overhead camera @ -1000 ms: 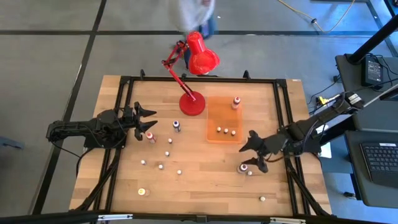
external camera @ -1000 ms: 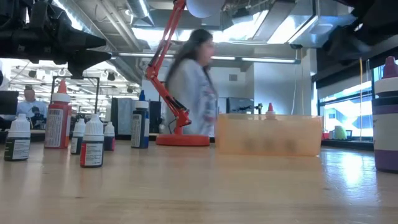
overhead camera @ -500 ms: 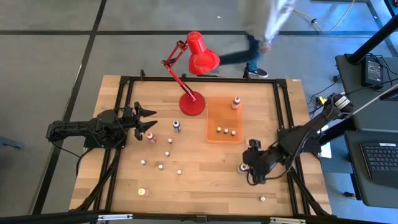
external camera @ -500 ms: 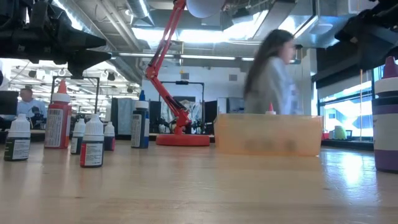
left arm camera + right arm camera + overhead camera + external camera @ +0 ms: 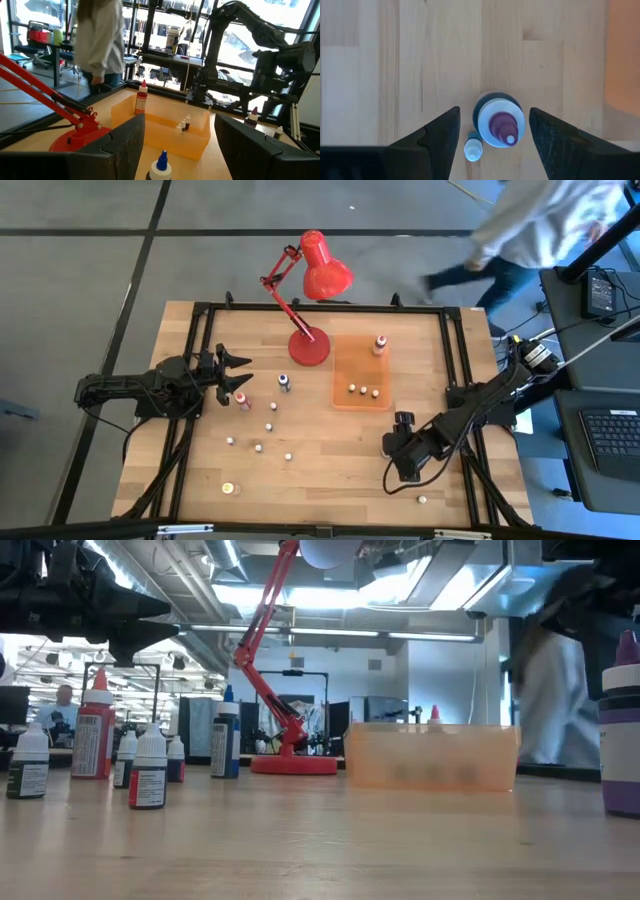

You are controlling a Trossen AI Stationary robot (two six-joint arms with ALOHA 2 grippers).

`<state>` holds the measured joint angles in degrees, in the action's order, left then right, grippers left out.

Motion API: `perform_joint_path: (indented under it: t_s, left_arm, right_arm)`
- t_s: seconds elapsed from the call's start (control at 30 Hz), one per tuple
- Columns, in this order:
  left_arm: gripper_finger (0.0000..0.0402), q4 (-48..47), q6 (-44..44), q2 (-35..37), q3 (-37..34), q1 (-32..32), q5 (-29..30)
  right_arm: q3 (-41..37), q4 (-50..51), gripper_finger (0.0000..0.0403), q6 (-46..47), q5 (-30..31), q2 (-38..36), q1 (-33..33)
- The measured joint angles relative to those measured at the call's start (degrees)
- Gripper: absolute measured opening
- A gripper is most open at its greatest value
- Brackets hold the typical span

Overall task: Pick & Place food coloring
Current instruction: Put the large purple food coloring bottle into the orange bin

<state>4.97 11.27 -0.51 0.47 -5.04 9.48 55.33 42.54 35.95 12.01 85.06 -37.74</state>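
My right tool [image 5: 492, 131] hangs over the counter [image 5: 320, 475], pointing straight down, fingers spread wide and gripping nothing. Directly below, between the fingers, stands a purple-tipped food coloring bottle [image 5: 499, 125] with a white collar; a tiny white-capped bottle [image 5: 473, 148] sits just beside it. From above, this tool [image 5: 395, 460] is near the right front of the counter, below the orange tray [image 5: 345, 395].

In the tray: a red-bodied bottle [image 5: 380, 344] at the far corner and small white-topped pieces [image 5: 363, 390].

My left tool [image 5: 235, 373] waits at the counter's left, fingers parted, empty, beside a red bottle [image 5: 242, 400]. More small bottles [image 5: 270, 427] are scattered mid-counter. Red desk lamp [image 5: 310, 290] at the back. A person [image 5: 540, 230] beyond the counter.
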Motion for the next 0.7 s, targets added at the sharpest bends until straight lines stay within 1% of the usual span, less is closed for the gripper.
perform_joint_path:
  t_s: [0.17, 0.4, 0.53, 0.63, 0.7]
  left_arm:
    - [0.0235, 0.0, 0.0, 0.0, 0.0, 0.0, 0.0]
    - [0.0231, 0.0, 0.0, 0.0, 0.0, 0.0, 0.0]
    - [0.0233, 0.0, 0.0, 0.0, 0.0, 0.0, 0.0]
    - [0.0234, 0.0, 0.0, 0.0, 0.0, 0.0, 0.0]
    - [0.0234, 0.0, 0.0, 0.0, 0.0, 0.0, 0.0]
  right_arm:
    - [0.0, 0.0, 0.0201, 0.0, 0.0, 0.0, 0.0]
    - [0.0, 0.0, 0.0121, 0.0, 0.4, 0.0, 0.0]
    - [3.9, 6.1, 0.0122, -0.1, 0.4, 0.0, 0.0]
    - [9.7, 13.7, 0.0122, -0.1, 1.9, -0.1, 0.0]
    - [14.4, 17.0, 0.0122, -0.8, 3.6, -0.5, 0.1]
